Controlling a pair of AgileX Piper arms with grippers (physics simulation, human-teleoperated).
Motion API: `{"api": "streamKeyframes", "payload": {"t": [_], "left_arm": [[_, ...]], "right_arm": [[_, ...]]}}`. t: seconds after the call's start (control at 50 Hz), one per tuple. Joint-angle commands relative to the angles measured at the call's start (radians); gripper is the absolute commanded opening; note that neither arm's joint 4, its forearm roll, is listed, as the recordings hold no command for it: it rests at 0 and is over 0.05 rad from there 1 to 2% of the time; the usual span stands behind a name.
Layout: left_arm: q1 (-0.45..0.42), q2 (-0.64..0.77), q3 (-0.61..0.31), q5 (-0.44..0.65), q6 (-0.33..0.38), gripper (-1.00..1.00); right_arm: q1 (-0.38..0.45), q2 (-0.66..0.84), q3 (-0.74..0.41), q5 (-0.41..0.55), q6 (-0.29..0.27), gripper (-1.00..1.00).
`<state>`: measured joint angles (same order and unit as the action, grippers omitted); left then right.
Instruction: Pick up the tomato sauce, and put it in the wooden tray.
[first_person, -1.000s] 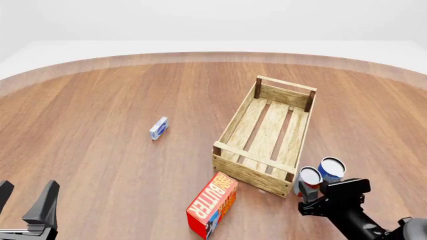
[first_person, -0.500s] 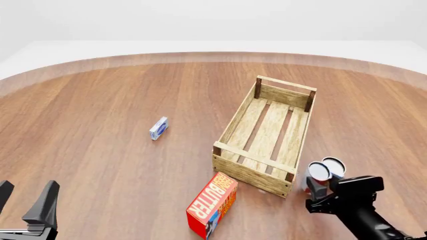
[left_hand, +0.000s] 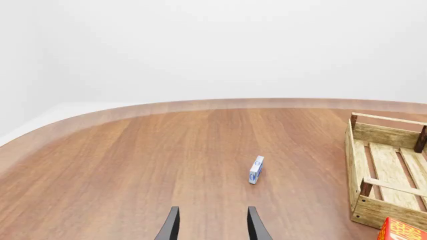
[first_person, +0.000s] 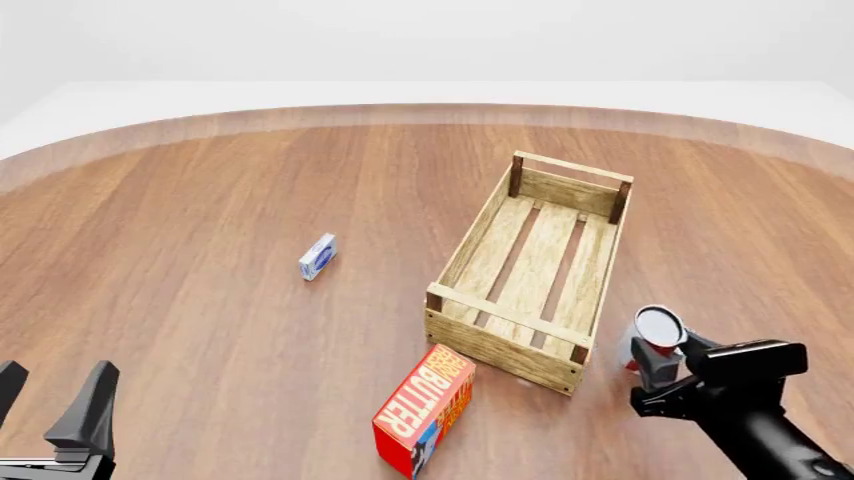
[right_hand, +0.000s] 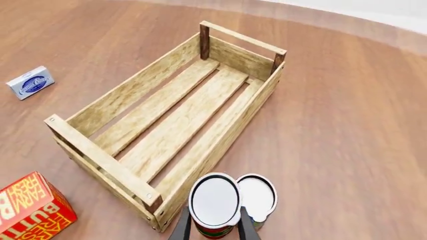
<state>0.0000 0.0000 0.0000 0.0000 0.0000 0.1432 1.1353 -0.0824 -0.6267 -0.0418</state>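
Tomato sauce (right_hand: 214, 201) btwn right gripper (right_hand: 213, 226) fingers.

Left gripper (left_hand: 212, 226) fingers (left_hand: 171, 227) apart; small blue box (left_hand: 256, 170) ahead, wooden tray (left_hand: 363, 170) and red butter box (left_hand: 403, 230) at edge

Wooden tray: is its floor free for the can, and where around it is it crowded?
The wooden tray holds nothing; its slatted floor is bare. It is crowded at the near end: the butter box on one side, the tomato sauce, the second can and the right tool on the other.
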Motion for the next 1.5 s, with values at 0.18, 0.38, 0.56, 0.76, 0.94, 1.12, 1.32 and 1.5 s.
{"api": "streamKeyframes", "payload": {"t": [0.18, 0.38, 0.56, 0.76, 0.94, 1.12, 1.32, 1.5], "left_arm": [[0.0, 0.0, 0.0, 0.0, 0.0, 1.0], [0.0, 0.0, 0.0, 0.0, 0.0, 1.0], [0.0, 0.0, 0.0, 0.0, 0.0, 1.0], [0.0, 0.0, 0.0, 0.0, 0.0, 1.0], [0.0, 0.0, 0.0, 0.0, 0.0, 1.0], [0.0, 0.0, 0.0, 0.0, 0.0, 1.0], [0.0, 0.0, 0.0, 0.0, 0.0, 1.0], [0.0, 0.0, 0.0, 0.0, 0.0, 1.0]], "right_arm": [[0.005, -0.187, -0.058, 0.207, 0.002, -1.0], [0.007, -0.27, -0.094, 0.303, -0.016, -1.0], [0.005, -0.337, -0.112, 0.375, -0.023, -1.0], [0.007, -0.391, -0.13, 0.432, -0.019, -1.0], [0.015, -0.436, -0.156, 0.488, -0.019, -1.0], [0.028, -0.424, -0.181, 0.496, -0.015, -1.0], [0.039, -0.384, -0.214, 0.483, -0.02, -1.0], [0.039, -0.345, -0.233, 0.462, -0.033, -1.0]]}}
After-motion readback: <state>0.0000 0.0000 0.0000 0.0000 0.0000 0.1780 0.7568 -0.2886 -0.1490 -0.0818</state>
